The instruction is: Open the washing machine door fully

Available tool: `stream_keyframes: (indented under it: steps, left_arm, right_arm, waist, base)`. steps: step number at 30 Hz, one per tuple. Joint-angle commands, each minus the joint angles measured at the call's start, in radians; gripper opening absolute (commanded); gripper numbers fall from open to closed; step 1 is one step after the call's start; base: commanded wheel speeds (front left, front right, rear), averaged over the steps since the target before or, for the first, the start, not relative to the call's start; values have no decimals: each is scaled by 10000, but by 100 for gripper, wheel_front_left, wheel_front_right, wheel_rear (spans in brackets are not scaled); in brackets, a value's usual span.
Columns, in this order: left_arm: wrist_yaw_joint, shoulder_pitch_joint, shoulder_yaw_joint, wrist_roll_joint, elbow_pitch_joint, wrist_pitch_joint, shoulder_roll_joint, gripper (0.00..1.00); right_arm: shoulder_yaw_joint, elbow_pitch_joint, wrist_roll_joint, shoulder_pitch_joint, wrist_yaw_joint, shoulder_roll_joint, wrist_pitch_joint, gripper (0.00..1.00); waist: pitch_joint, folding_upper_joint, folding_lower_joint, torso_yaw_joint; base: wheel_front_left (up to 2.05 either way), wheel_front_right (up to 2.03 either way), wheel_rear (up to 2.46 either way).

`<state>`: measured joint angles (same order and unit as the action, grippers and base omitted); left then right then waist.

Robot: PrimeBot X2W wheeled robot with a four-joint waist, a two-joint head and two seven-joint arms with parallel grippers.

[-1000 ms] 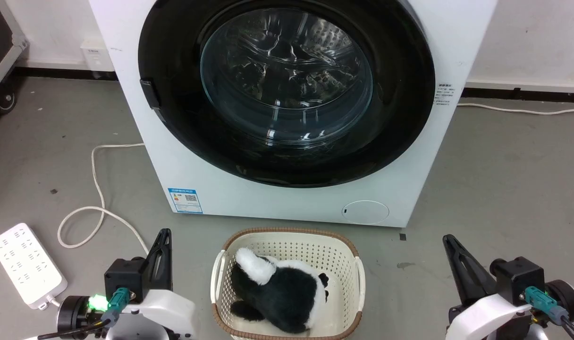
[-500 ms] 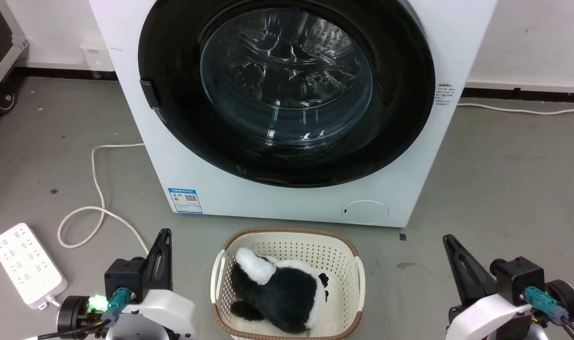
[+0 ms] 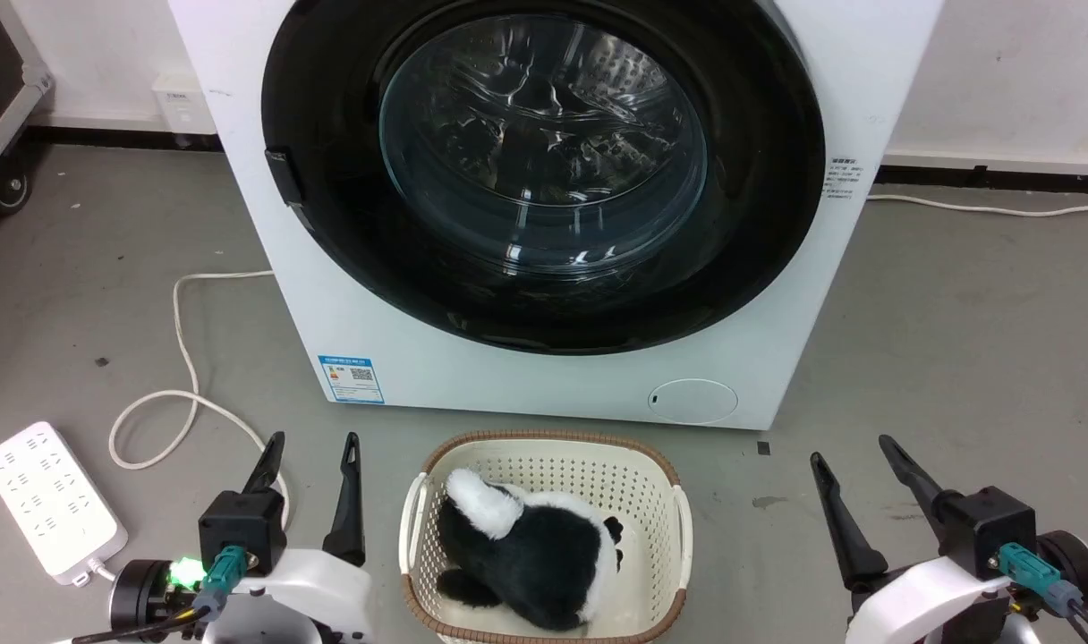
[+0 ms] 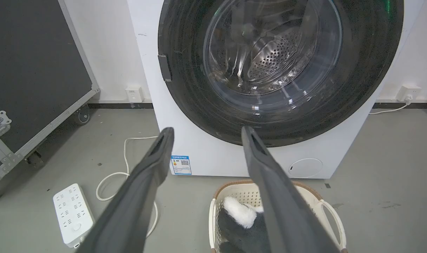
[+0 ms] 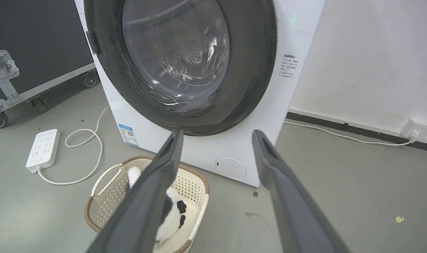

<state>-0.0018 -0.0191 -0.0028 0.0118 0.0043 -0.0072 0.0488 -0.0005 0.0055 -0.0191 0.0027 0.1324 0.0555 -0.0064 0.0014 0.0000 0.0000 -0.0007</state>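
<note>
Closed washing machine door (image 3: pixel 544 170) awaits 2 empty grippers

Shut flush on the white washing machine (image 3: pixel 347 313), the door looks heavy, rigid and slick, its glass breakable; the small black handle tab (image 3: pixel 282 174) at its left rim seems the likeliest hold. The left gripper (image 3: pixel 316 438) and right gripper (image 3: pixel 849 447) hang well below it, fingers spread apart.

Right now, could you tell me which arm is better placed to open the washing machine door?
Left, probably: the handle sits on the door at its left edge, nearest the open left gripper; the right gripper, also open, is farther across.
</note>
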Motion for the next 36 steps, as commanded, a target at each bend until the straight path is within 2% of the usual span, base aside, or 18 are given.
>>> stream_keyframes:
  steps: [1, 22, 34, 35, 36]
  left_arm:
    - [40, 19, -32, 43, 2, -92, 1, 100]
    - [92, -136, -203, 148, -138, -531, 3, 100]
    - [83, -466, -175, 210, -292, -803, 5, 100]
    - [82, -487, -157, 218, -304, -824, 5, 100]
    - [80, -507, -145, 226, -315, -845, 5, 100]
  right_arm:
    - [-49, -4, -98, 23, -1, -3, -112, 100]
    - [-264, -74, -250, -347, -4, 1, -549, 100]
    - [-385, 27, -938, -1489, -6, 567, -705, 100]
    - [-417, 31, -1017, -1594, -6, 608, -682, 44]
    - [-459, 45, -1098, -1706, -6, 646, -657, 0]
  waist:
    - [4, 0, 0, -1]
    - [536, 0, 0, 41]
    - [1341, 0, 0, 92]
    - [1397, 0, 0, 91]
    - [1450, 0, 0, 93]
  base:
    - [0, 0, 0]
    - [0, 0, 0]
    - [0, 0, 0]
    - [0, 0, 0]
    - [0, 0, 0]
